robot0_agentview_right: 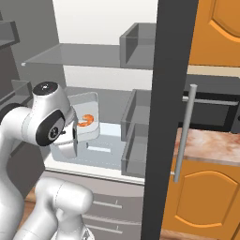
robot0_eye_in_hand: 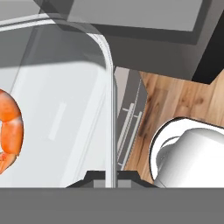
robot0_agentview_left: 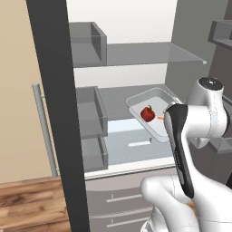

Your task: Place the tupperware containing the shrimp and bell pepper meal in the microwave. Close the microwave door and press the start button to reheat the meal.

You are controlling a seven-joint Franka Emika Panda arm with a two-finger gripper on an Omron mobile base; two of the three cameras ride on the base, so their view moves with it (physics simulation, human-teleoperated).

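Left base view, left to right: tan panel with a vertical grey bar handle [robot0_agentview_left: 44, 131], then the dark edge of an open fridge door [robot0_agentview_left: 59, 113] carrying grey door bins [robot0_agentview_left: 90, 113]. Inside the fridge, a clear glass shelf [robot0_agentview_left: 149, 54] runs across the upper part; grey drawers [robot0_agentview_left: 122, 199] sit below the compartment.

The shallow rectangular translucent-white tupperware [robot0_agentview_left: 154, 102] hangs tilted in the air over the lower fridge shelf, held at its near right rim. In it lie a small red bell pepper with a dark stem [robot0_agentview_left: 147, 113] and, just to its right, a small orange-pink shrimp piece [robot0_agentview_left: 160, 118], partly hidden by the white arm.

Right base view: the arm's wrist covers most of the tupperware [robot0_agentview_right: 89, 112]; the shrimp [robot0_agentview_right: 85, 121] shows against the tray's wall. Further right, second dark door edge with a grey handle [robot0_agentview_right: 185, 136], orange cabinets [robot0_agentview_right: 206, 197] and a mottled stone tabletop [robot0_agentview_right: 206, 145].

Hand view: shrimp [robot0_eye_in_hand: 9, 127] at left, the tray's rim [robot0_eye_in_hand: 111, 109] running down into the pincer [robot0_eye_in_hand: 111, 177], whose two dark tips sit clamped together on that rim. Wood floor [robot0_eye_in_hand: 183, 96] to the right.
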